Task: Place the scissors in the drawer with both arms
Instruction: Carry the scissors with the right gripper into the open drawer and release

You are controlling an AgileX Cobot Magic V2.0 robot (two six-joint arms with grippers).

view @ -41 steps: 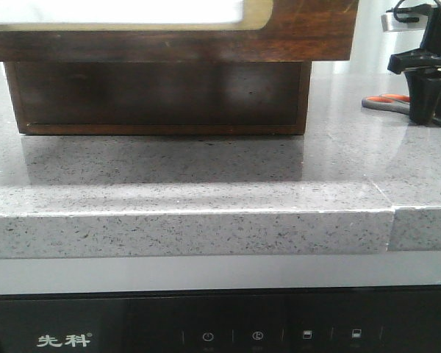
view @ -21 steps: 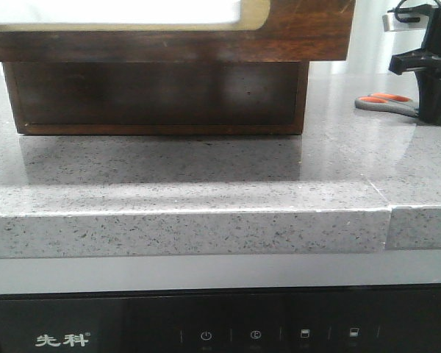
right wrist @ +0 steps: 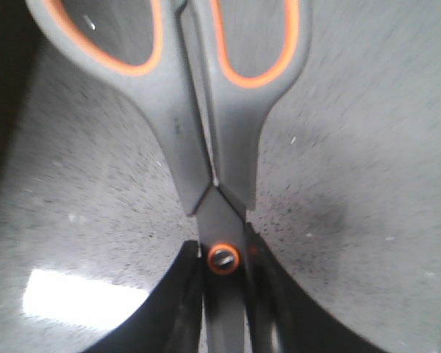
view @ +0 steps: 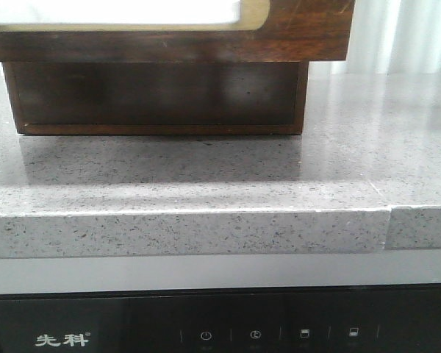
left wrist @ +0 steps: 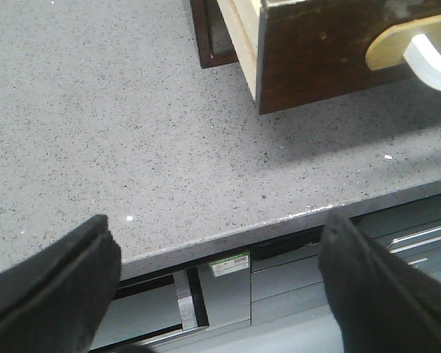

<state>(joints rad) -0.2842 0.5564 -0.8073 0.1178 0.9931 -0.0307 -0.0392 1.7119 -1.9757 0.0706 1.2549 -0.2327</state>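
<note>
in the right wrist view the right pincer [right wrist: 224, 309] is clenched on the scissors [right wrist: 206, 132]: its two dark fingers [right wrist: 173, 309] press on both sides of the blades just at the orange pivot screw. the grey handles with orange linings point away from the wrist, and they are closed together. the scissors are above the grey speckled bench [right wrist: 367, 184], but i cannot tell if they touch it. in the left wrist view the left pincer [left wrist: 220, 294] is released, its black fingers [left wrist: 51, 287] wide apart and holding nothing, over the front edge of the bench [left wrist: 117, 132]. farther away in the same view the drawer [left wrist: 316, 59] stands out from its dark cabinet, with a pale side wall and a tan frame on the brown front. in the front view the bench [view: 206, 184] is near, and behind it the drawer [view: 301, 33] hangs over the cabinet body; neither arm and no scissors are seen there.
</note>
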